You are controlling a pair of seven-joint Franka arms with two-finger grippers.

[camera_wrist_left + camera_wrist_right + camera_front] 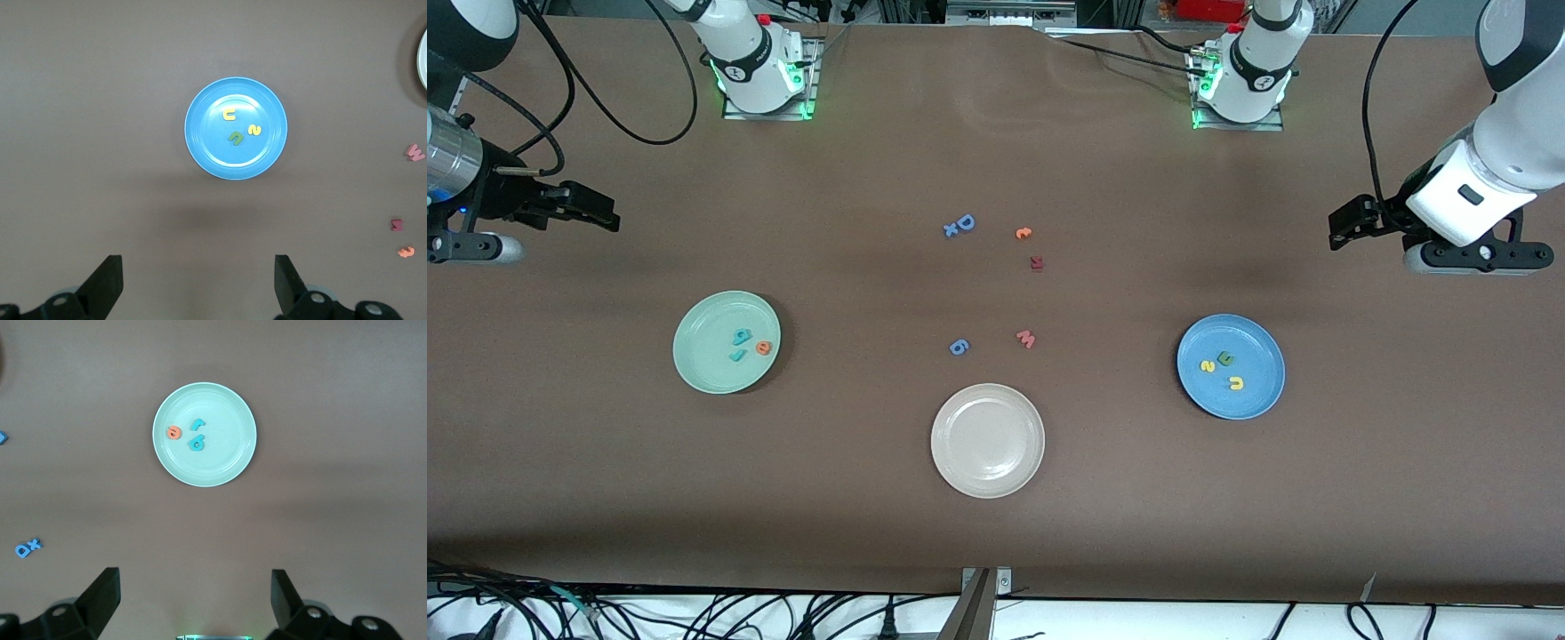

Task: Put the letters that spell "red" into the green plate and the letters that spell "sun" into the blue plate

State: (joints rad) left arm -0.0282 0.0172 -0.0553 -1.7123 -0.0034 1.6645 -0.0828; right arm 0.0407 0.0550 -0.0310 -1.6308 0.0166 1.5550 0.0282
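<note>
Front view, near to far. Beige plate (987, 440): bare, nearest camera. Blue plate (1231, 365), left arm's end: holds yellow "s" (1208, 365), yellow "u" (1236, 383), dark green "n" (1225, 358). Green plate (727, 341), right arm's end: holds teal "r" (737, 356), orange "e" (763, 348), teal "d" (741, 337). Loose between plates: blue "6" (959, 347), pink "w" (1026, 339), dark red "R" (1036, 262), blue "D" (964, 223). Left gripper (1352, 222), right gripper (583, 208): jaws wide apart, empty, raised at table ends. Judgement: sorting looks unfinished; best move is putting the loose letters on the plates.

Green plate (694, 360) and blue plate (1258, 396) each hold three letters.
</note>
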